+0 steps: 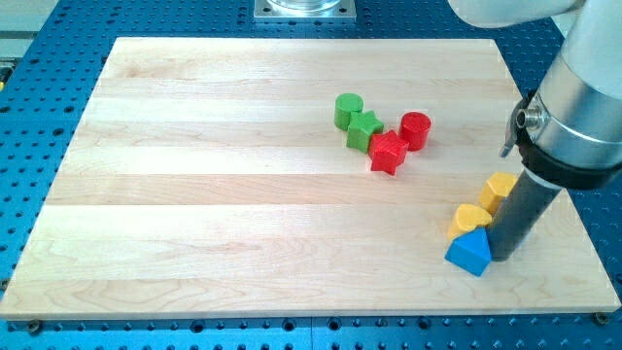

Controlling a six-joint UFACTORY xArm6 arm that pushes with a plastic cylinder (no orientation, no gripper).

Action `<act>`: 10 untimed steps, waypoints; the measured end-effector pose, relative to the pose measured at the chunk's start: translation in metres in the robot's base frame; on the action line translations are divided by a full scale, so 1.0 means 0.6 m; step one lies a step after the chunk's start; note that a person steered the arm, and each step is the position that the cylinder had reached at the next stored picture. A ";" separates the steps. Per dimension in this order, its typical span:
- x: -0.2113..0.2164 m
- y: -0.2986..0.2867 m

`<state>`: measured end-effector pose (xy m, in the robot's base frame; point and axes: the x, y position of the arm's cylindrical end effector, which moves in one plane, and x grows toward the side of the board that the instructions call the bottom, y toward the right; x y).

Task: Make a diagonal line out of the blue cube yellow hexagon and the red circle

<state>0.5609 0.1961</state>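
Note:
The blue block [469, 252] lies near the view's bottom right of the wooden board [194, 194]. A yellow heart-shaped block [469, 219] touches it just above. The yellow hexagon [500, 190] sits up and to the right of that; the three form a short slanted row. The red circle [415, 129] stands further up and to the left, next to a red star [388, 152]. My tip [502, 256] rests just to the right of the blue block, close to or touching it; the dark rod rises beside the yellow blocks.
A green cylinder [349, 110] and a green star [362, 128] sit just left of the red blocks, in one cluster. The board's right edge runs close to the rod. A blue perforated table surrounds the board.

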 end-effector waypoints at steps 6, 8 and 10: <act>-0.064 0.070; -0.111 0.069; -0.198 0.030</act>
<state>0.4419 0.2138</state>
